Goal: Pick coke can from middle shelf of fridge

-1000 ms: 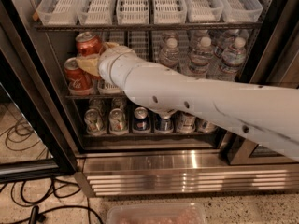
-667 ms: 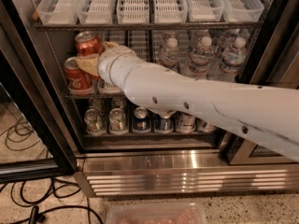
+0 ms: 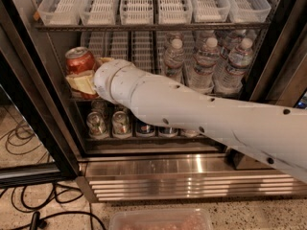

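Note:
In the camera view the fridge [image 3: 43,128] stands open. My gripper [image 3: 82,84] reaches to the left end of the middle shelf [image 3: 153,27], at the tip of the white arm [image 3: 201,114]. Its yellowish fingers [image 3: 79,83] are closed across the body of a red coke can [image 3: 79,59] with a silver top. The can's lower part is hidden behind the fingers. The second coke can is hidden from view.
Several water bottles [image 3: 206,61] stand on the same shelf to the right. Silver-green cans [image 3: 97,124] and darker cans fill the bottom level. White slotted trays [image 3: 139,4] sit above. The ribbed steel base [image 3: 192,181] and floor cables [image 3: 29,210] are below. A clear container [image 3: 160,220] is at the bottom edge.
The fingers are still closed on the coke can, which now sits a little lower. The other can no longer shows. The arm has moved.

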Motion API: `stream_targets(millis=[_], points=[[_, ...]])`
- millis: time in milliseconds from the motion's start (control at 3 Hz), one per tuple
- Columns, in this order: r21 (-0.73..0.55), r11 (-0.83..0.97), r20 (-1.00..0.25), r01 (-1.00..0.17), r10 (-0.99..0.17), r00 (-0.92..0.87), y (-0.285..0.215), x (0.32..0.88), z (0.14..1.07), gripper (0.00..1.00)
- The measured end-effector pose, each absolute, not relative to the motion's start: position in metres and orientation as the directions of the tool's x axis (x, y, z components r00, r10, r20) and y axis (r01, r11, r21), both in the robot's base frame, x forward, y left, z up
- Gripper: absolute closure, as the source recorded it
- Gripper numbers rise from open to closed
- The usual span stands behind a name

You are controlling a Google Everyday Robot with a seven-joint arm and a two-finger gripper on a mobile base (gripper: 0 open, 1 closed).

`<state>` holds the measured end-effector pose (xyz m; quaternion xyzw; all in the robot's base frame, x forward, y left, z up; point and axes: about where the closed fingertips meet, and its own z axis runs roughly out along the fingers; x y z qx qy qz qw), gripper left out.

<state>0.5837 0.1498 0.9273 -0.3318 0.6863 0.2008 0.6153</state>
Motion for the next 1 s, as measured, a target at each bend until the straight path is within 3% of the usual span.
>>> stream_targets(millis=[667,1000], points=[[-0.107,0.739,-0.982,-0.666,-0.185,-0.047,0.129,0.569,0.923,1.00],[-0.083,0.807,-0.990,-0.585,-0.134,-0.045,0.101,0.529,0.924,1.00]])
